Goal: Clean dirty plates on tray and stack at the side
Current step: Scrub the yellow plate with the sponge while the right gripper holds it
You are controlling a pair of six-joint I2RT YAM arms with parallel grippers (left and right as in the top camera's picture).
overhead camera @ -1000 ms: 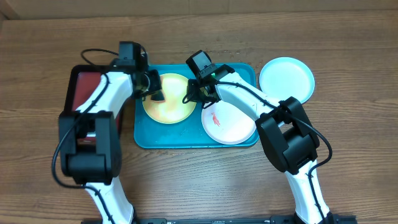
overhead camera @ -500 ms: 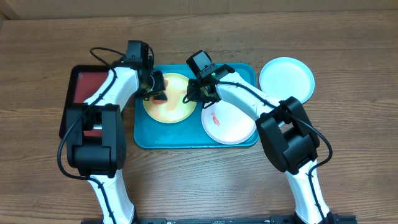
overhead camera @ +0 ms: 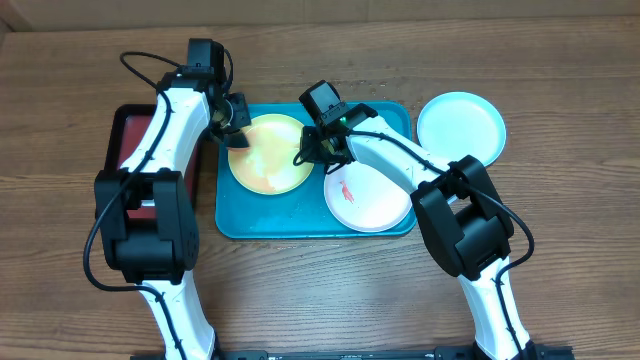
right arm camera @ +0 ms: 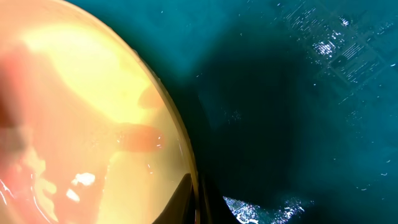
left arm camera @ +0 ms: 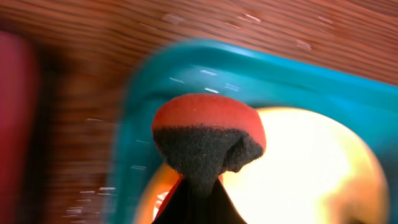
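Note:
The yellow-green plate (overhead camera: 268, 155) lies at the left of the turquoise tray (overhead camera: 300, 220) and shows orange smears. My right gripper (overhead camera: 305, 152) is shut on that plate's right rim (right arm camera: 177, 149). My left gripper (overhead camera: 232, 128) is shut on a red-and-black sponge (left arm camera: 208, 137) at the plate's upper left edge (left arm camera: 311, 168), over the tray's corner (left arm camera: 186, 62). The white plate (overhead camera: 370, 195) with a red smear lies at the tray's right. The pale mint-blue plate (overhead camera: 460, 126) rests on the wood tabletop (overhead camera: 560, 200) right of the tray.
A dark-red tray with black rim (overhead camera: 128, 150) stands left of the turquoise tray, under my left arm. The turquoise tray's floor (right arm camera: 298, 93) shows wet streaks.
My left gripper with the sponge has moved from over the plate's left part up and left to the plate's upper left edge. The right gripper and the plates have not moved.

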